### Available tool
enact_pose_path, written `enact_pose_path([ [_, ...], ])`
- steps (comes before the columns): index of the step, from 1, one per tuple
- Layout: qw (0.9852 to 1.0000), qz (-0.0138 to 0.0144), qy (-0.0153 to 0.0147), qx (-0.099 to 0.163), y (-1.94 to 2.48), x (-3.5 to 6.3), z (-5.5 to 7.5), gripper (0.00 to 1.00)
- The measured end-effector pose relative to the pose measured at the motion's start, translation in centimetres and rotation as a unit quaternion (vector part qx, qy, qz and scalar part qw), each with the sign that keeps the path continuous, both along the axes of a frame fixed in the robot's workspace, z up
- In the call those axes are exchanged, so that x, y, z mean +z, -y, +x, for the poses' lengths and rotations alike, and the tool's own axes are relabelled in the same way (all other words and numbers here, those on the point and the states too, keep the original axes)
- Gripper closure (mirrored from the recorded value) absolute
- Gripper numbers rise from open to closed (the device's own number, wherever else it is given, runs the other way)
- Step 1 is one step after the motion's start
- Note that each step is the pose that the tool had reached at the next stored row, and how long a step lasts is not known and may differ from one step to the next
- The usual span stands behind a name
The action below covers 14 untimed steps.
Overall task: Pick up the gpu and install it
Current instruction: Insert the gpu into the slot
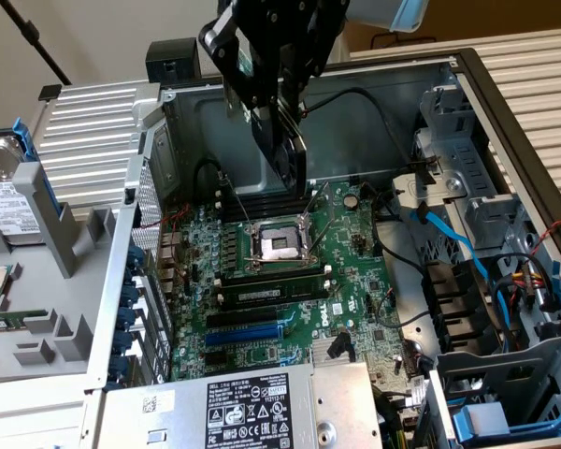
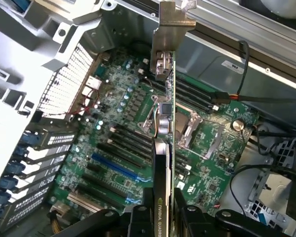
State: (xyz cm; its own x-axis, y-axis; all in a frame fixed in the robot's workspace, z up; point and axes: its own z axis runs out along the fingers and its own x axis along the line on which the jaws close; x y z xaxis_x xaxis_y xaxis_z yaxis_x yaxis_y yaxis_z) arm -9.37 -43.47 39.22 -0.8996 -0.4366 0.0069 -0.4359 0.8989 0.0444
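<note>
Gpu (image 2: 163,168), green card with silver end bracket (image 2: 171,29): clamped edge-on in the pincer (image 2: 163,217), upper centre of the exterior frame, hanging over the motherboard (image 1: 355,271) inside the open computer case (image 1: 374,122), not yet seated.

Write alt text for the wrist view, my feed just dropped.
The gripper holds the gpu edge-on, silver end bracket farthest from the grip, suspended above the green motherboard inside an open computer case. On the board are the open CPU socket, dark memory sticks and a blue expansion slot.
</note>
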Motion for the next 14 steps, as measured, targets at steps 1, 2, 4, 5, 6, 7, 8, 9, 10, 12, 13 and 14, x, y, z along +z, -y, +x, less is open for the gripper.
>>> enact_pose_path([
  [1, 1.0, 0.0, 0.0, 0.007, 0.0, 0.0, 0.06, 0.73],
  [2, 0.9999, 0.0, 0.0, 0.014, 0.0, 0.0, 0.11, 0.73],
  [4, 0.9996, 0.0, 0.0, 0.028, 0.0, 0.0, 0.22, 0.73],
  [5, 0.9994, 0.0, 0.0, 0.035, 0.0, 0.0, 0.27, 0.73],
  [6, 0.9991, 0.0, 0.0, 0.041, 0.0, 0.0, 0.33, 0.73],
  [7, 0.9988, 0.0, 0.0, 0.048, 0.0, 0.0, 0.39, 0.73],
  [8, 0.9985, 0.0, 0.0, 0.054, 0.0, 0.0, 0.45, 0.73],
  [9, 0.9982, 0.0, 0.0, 0.06, 0.0, 0.0, 0.51, 0.73],
  [10, 0.9977, 0.0, 0.0, 0.067, 0.0, 0.0, 0.57, 0.73],
  [12, 0.9968, 0.0, 0.0, 0.079, 0.0, 0.0, 0.7, 0.73],
  [13, 0.9963, 0.0, 0.0, 0.085, 0.0, 0.0, 0.77, 0.73],
  [14, 0.9958, 0.0, 0.0, 0.092, 0.0, 0.0, 0.84, 0.73],
])
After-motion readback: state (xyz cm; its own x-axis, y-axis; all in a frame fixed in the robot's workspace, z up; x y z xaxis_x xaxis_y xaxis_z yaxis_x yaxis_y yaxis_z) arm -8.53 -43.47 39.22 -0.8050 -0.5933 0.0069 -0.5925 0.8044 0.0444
